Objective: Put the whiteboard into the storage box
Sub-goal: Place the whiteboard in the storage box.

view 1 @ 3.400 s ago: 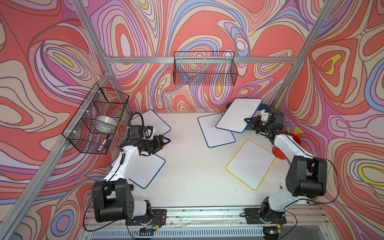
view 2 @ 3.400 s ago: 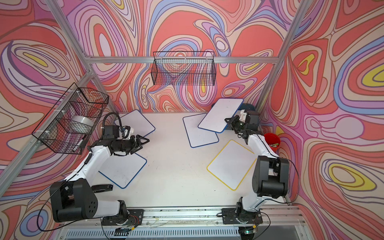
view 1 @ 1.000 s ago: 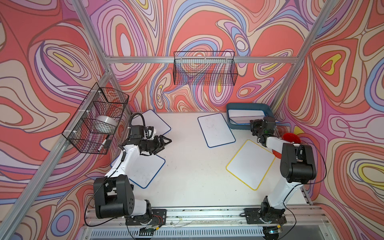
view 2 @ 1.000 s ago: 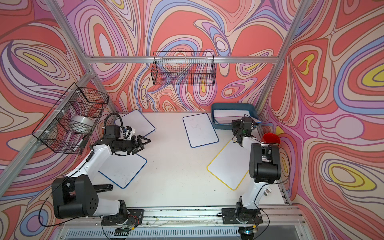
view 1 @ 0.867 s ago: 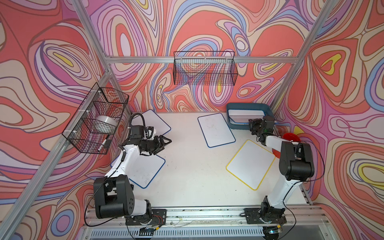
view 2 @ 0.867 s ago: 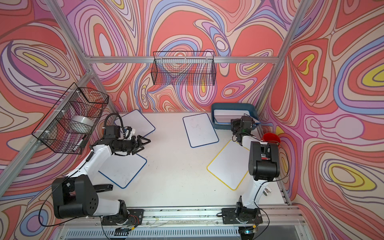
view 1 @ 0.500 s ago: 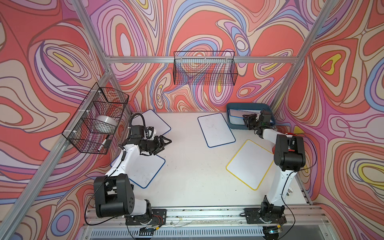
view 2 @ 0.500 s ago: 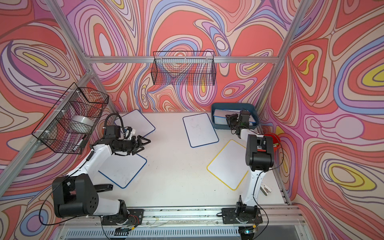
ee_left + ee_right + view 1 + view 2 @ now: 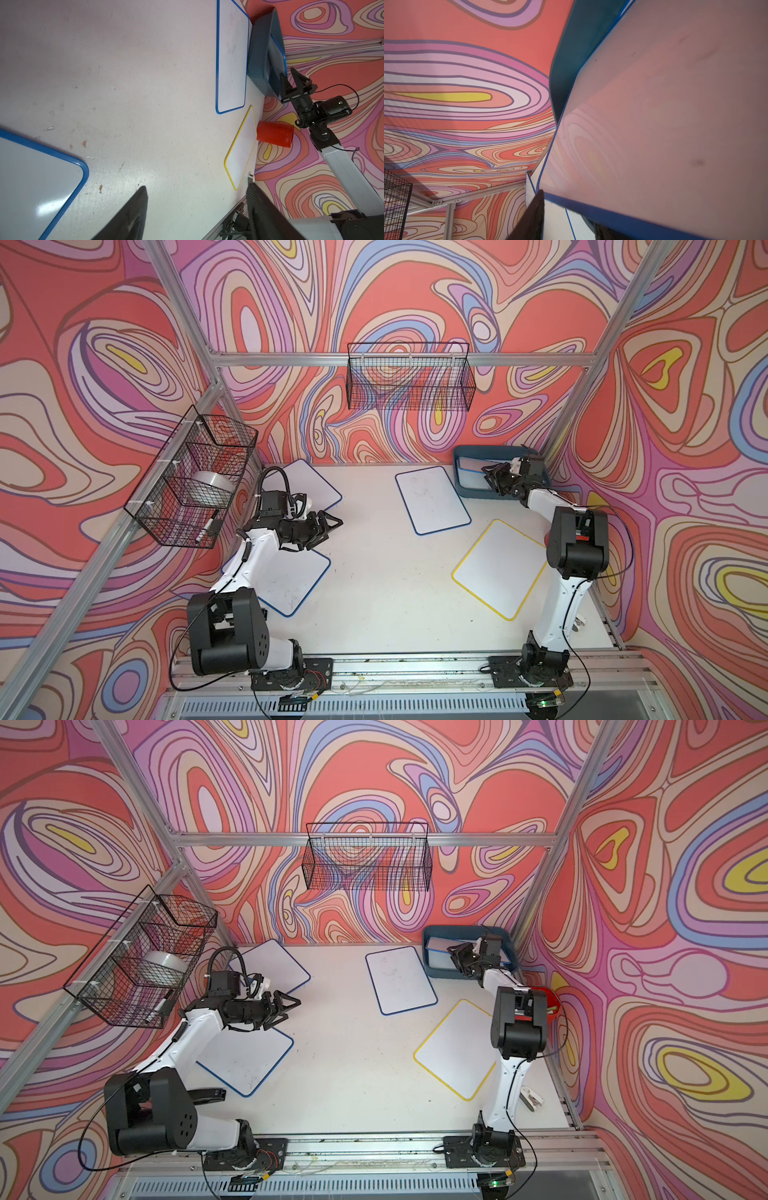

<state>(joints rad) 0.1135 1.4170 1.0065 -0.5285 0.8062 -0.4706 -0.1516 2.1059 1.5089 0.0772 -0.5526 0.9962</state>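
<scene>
The storage box (image 9: 461,456) (image 9: 432,932), a dark teal tray, stands at the back right corner. A blue-framed whiteboard (image 9: 471,470) (image 9: 438,948) (image 9: 664,114) lies tilted inside it. My right gripper (image 9: 488,477) (image 9: 454,955) (image 9: 571,207) reaches over the box's near rim, open, and the board's near edge crosses between its parted fingers. My left gripper (image 9: 332,524) (image 9: 291,1006) (image 9: 196,191) hovers open and empty above the table's left side. In the left wrist view the box (image 9: 257,52) and the right gripper (image 9: 291,81) show far off.
A blue-framed board (image 9: 432,499) lies mid-table beside the box. A yellow-framed one (image 9: 496,568) lies near the right arm. Two blue-framed boards (image 9: 307,485) (image 9: 291,580) lie under the left arm. A red bucket (image 9: 548,998) stands by the right wall. Wire baskets (image 9: 409,381) (image 9: 195,481) hang on the walls.
My right gripper moved from the box's front rim further over the box, its arm folding upright, and its jaws spread wider. The whiteboard went down into the box. The left arm is still.
</scene>
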